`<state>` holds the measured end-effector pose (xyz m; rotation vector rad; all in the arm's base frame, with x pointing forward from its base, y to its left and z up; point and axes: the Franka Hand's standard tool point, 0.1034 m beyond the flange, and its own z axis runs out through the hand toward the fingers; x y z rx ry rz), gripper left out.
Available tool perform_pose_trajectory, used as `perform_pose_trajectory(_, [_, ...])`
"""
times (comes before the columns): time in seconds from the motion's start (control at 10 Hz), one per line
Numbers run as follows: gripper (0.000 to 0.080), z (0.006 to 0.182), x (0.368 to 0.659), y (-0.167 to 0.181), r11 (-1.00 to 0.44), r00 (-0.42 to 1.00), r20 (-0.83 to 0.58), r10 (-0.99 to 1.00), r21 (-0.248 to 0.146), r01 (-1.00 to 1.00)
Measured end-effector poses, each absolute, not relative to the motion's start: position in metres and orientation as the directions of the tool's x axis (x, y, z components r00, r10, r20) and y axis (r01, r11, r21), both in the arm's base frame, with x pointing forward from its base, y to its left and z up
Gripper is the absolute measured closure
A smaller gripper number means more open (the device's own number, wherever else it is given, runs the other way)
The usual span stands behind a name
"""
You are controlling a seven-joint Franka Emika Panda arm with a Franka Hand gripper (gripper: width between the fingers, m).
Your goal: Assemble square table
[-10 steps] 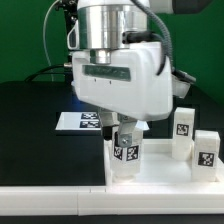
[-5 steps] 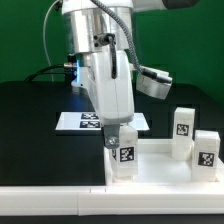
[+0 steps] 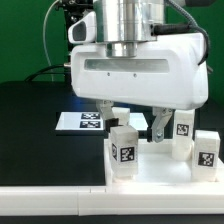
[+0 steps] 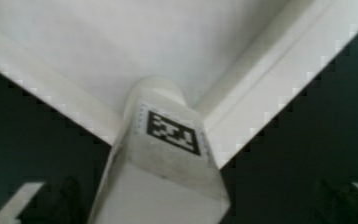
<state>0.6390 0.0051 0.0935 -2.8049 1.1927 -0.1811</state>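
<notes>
The square table's white tray-like top (image 3: pixel 165 172) lies at the exterior view's lower right. One white tagged leg (image 3: pixel 124 152) stands upright in its near-left corner. My gripper (image 3: pixel 133 121) hangs just above it, open, with a finger on each side of the leg's top and a gap to both. The wrist view looks down on that leg (image 4: pixel 158 150) in the top's corner (image 4: pixel 247 80), and the gripper (image 4: pixel 211 205) shows a dark fingertip (image 4: pixel 59 202) well clear of it. Two more legs (image 3: pixel 182 128) (image 3: pixel 206 151) stand on the top's right side.
The marker board (image 3: pixel 82 121) lies on the black table behind the gripper. A long white rail (image 3: pixel 55 204) runs along the front edge, to the left of the top. A green wall closes off the back.
The gripper has turned about its upright axis and its jaws have spread wide, letting go of the leg. The leg stays standing in the corner.
</notes>
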Motion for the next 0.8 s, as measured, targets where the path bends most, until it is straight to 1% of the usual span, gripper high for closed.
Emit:
perform_pose_trajectory(0.3, [0.015, 0.091, 0.639, 0.003, -0.8, 0.795, 0.094, -0.599, -0.11, -0.59])
perform_pose_trajectory(0.4, [0.015, 0.089, 0.643, -0.001, -0.917, 0.905, 0.144, -0.4, -0.077, -0.392])
perform_pose_trajectory(0.5, [0.015, 0.086, 0.642, 0.004, -0.968, 0.957, 0.148, -0.251, -0.049, -0.246])
perform_pose_trajectory(0.6, [0.015, 0.083, 0.639, 0.01, -0.996, 0.986, 0.136, -0.093, -0.012, -0.092])
perform_pose_trajectory(0.7, [0.015, 0.084, 0.639, 0.007, -0.997, 0.987, 0.139, -0.082, -0.01, -0.081])
perform_pose_trajectory(0.8, [0.0177, 0.084, 0.639, 0.007, -0.994, 0.985, 0.138, -0.107, -0.014, -0.106])
